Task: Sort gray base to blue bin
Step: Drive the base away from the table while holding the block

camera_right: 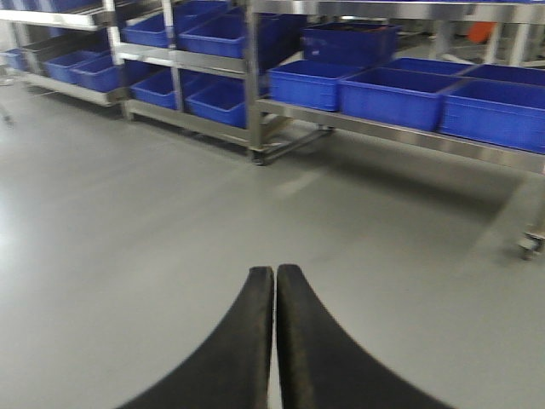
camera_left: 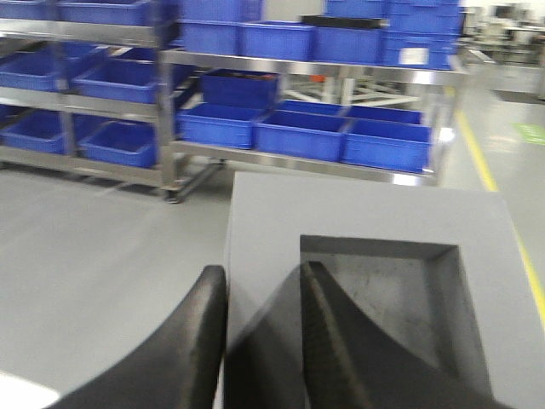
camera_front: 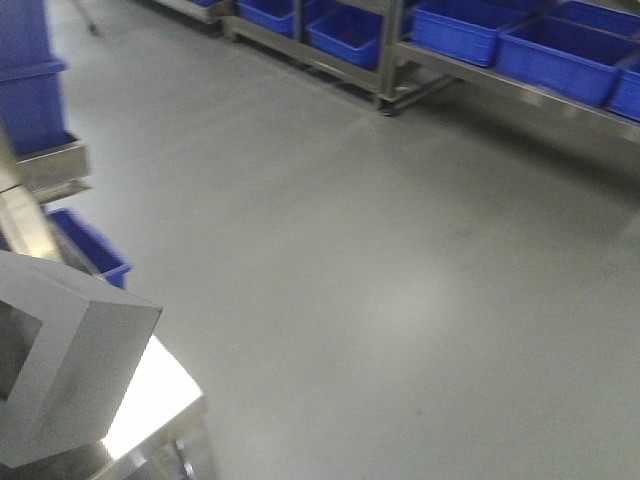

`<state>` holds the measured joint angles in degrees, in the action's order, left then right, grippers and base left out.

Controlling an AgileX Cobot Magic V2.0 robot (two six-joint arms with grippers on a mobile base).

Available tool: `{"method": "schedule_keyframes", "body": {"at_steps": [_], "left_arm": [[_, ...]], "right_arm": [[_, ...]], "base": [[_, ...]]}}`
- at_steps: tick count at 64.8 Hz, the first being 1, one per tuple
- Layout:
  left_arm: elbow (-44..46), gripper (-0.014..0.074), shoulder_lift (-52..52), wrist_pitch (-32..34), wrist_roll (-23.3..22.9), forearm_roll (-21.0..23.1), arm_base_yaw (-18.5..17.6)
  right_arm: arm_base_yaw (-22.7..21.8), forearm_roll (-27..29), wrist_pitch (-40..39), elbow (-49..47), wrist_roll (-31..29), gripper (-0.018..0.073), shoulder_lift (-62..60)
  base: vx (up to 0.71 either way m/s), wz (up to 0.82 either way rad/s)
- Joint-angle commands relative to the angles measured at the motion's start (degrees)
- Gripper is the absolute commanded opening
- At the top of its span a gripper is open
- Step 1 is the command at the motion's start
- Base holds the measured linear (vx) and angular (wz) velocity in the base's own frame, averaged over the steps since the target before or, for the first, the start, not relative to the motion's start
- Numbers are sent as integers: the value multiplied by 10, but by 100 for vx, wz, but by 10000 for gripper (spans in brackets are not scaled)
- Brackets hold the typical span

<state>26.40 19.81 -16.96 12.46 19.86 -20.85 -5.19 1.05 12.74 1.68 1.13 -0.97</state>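
- Front: showed blue crates on racks across floor; matte gray base lower left, near steel surface.
- Left wrist: showed left gripper clamped on gray base wall, one finger inside square recess.
- Right wrist: showed right gripper pressed closed, empty.

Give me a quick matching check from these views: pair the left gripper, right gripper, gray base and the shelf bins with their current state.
Things:
1. left gripper
2. right gripper
3. gray base
4. blue bins

States:
A. sitting on steel racks
B. shut, holding nothing
C. matte block with a square hollow in one face
D. shut across one wall of the block

Pairs: 1-D, 2-B, 3-C, 4-A
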Motion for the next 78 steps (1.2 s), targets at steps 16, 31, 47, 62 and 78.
{"method": "schedule_keyframes", "body": {"at_steps": [16,31,47,62,78], "left_arm": [[17,20,5,59,-3,12,-1],[17,20,5,59,-3,12,-1],[17,20,5,59,-3,12,-1],[17,20,5,59,-3,12,-1],[17,20,5,59,-3,12,-1]], "right_arm": [[0,-4,-43,0,-4,-5,-1],[0,-4,-43,0,-4,-5,-1],[0,-4,-43,0,-4,-5,-1],[0,-4,-43,0,-4,-5,-1],[0,-4,-43,0,-4,-5,-1]], "base": [[3,-59],[3,-54],[6,-65],[8,-75],[14,-55]]}}
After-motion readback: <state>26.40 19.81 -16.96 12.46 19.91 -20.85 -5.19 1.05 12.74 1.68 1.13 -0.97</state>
